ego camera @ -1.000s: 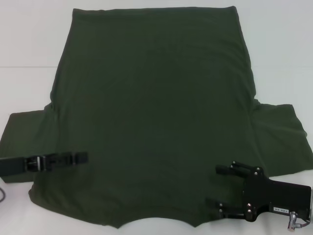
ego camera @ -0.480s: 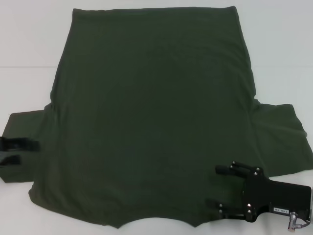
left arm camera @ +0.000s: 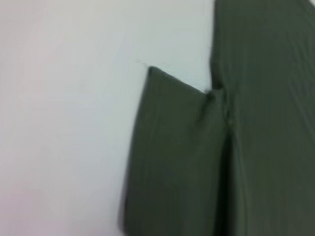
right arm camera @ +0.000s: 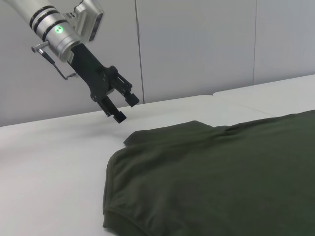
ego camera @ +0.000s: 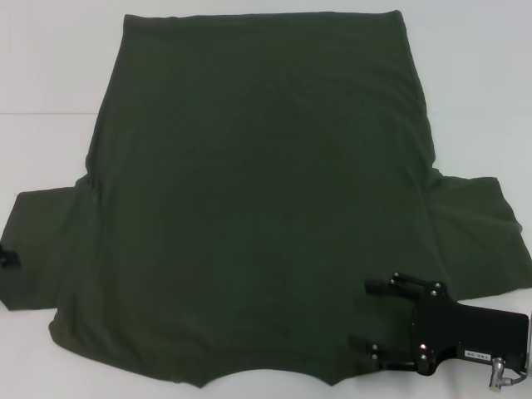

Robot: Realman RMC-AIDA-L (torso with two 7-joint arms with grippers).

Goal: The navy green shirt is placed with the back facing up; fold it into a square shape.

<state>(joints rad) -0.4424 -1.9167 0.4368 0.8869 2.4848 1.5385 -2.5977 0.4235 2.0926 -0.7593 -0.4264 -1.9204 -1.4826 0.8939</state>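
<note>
The navy green shirt (ego camera: 258, 191) lies spread flat on the white table, hem at the far side and neckline at the near edge, both sleeves out to the sides. My right gripper (ego camera: 370, 314) is open over the shirt's near right shoulder area, its fingers pointing left with nothing between them. My left gripper (ego camera: 7, 258) barely shows at the left edge by the left sleeve (left arm camera: 172, 157). The right wrist view shows the left gripper (right arm camera: 125, 109) open and raised in the air beyond the sleeve, holding nothing.
The white table (ego camera: 50, 75) extends around the shirt on all sides. A grey panelled wall (right arm camera: 197, 44) stands behind the table on the left arm's side. A seam in the table (ego camera: 41, 114) runs across the far part.
My left gripper has pulled back to the left, from over the shirt's body across the left sleeve to the frame's edge. The right gripper and the shirt have not moved.
</note>
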